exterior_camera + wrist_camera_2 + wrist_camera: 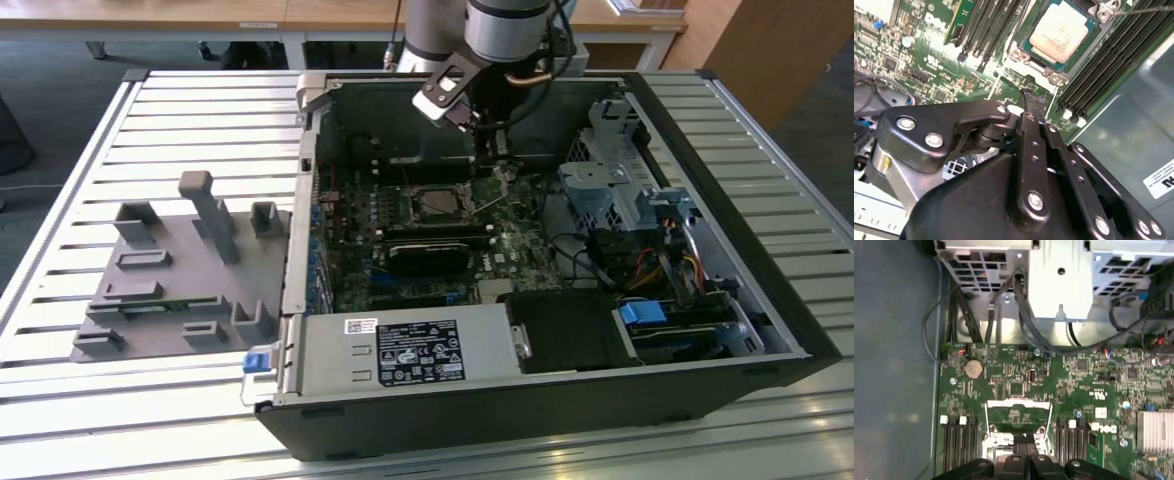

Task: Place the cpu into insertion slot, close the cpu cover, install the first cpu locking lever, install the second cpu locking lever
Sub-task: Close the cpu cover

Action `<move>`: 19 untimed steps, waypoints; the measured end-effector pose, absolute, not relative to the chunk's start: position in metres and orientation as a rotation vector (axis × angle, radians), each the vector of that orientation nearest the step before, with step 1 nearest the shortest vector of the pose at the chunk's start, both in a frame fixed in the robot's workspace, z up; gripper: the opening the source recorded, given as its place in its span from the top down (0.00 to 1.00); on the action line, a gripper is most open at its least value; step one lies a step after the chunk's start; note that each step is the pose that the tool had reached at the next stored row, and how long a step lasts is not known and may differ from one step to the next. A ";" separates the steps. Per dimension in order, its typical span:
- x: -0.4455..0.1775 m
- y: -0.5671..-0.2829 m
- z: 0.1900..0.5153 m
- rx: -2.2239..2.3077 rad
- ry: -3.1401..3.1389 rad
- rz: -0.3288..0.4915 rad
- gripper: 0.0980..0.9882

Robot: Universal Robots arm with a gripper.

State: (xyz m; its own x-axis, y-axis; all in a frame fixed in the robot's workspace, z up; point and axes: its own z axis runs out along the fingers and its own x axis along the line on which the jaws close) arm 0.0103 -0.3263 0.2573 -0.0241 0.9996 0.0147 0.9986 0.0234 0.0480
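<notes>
I read the fingers (1030, 140) as clenched together, with nothing visible between them. The gripper (1030, 97) tip sits low over the green board (1004, 370), just beside the socket's edge. In the first wrist view the cpu cover (1004, 403) looks flipped up on its hinge right ahead of the tip. I cannot tell whether the tip touches it. The cpu (1059, 31) lies in the insertion slot (416, 203), silver face up and uncovered.

My worry is any push on that cover. A closed tip makes a narrow contact, so it could slide off the thin frame and dig into the board or the memory slots (1104, 65) close by. If the cover drops skewed, it could catch the chip's edge and shift it on the contacts. A locking lever (1149, 7) stands loose as a thin wire near the socket and could get trapped under the frame.

In the exterior view the arm (501, 30) comes in over the far wall of the computer case (534, 420). The wrist is level and the gripper points steeply down into the case, just beyond the socket.
</notes>
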 end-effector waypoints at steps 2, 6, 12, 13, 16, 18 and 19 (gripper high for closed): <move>0.014 -0.326 0.257 2.170 2.239 0.070 0.99; 0.024 -0.325 0.257 2.170 2.239 0.069 0.99; 0.035 -0.321 0.256 2.170 2.238 0.065 0.99; 0.037 -0.320 0.256 2.170 2.238 0.065 0.99; 0.042 -0.320 0.255 2.171 2.239 0.063 0.99; 0.046 -0.320 0.254 2.172 2.239 0.061 0.99; 0.048 -0.320 0.254 2.172 2.240 0.060 0.99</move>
State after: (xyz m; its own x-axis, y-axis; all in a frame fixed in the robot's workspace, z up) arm 0.0480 -0.3196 0.2542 -0.0308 0.9995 0.0120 0.9987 0.0303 0.0422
